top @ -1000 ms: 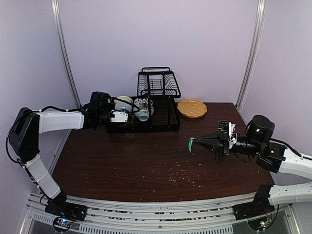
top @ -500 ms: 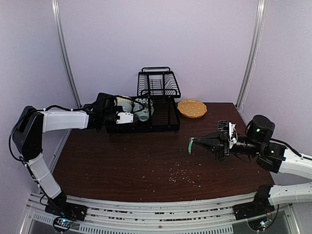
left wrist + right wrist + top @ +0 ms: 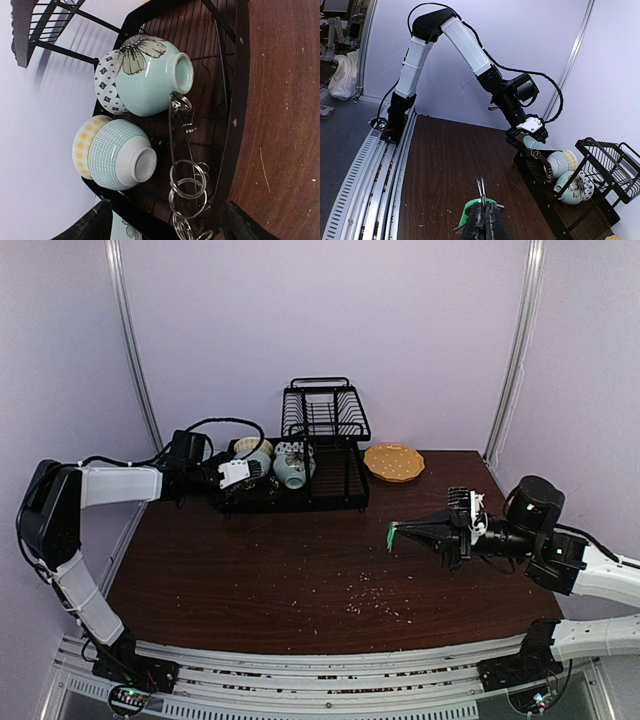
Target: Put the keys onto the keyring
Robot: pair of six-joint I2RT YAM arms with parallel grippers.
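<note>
The keyring [image 3: 173, 150] stands on edge inside the black dish rack [image 3: 240, 90], seen as a thin dark disc with silvery wire loops [image 3: 187, 186] along its rim. My left gripper [image 3: 170, 231] is open just in front of it, one finger on each side, touching nothing. In the top view the left gripper [image 3: 250, 472] sits at the rack's left end. My right gripper [image 3: 483, 214] is shut on a key [image 3: 476, 206] with a green head, held above the table right of centre [image 3: 392, 536]. The keyring [image 3: 542, 164] shows far off in the right wrist view.
Several patterned bowls [image 3: 150, 75] lie in the rack beside the keyring, with a wire basket [image 3: 325, 410] above. An orange plate [image 3: 393, 462] sits at the back right. Pale crumbs [image 3: 375, 595] dot the dark wooden table [image 3: 250, 560].
My left gripper has opened and turned at the rack's left end, leaving the keyring standing there. The right arm with the green key has not moved.
</note>
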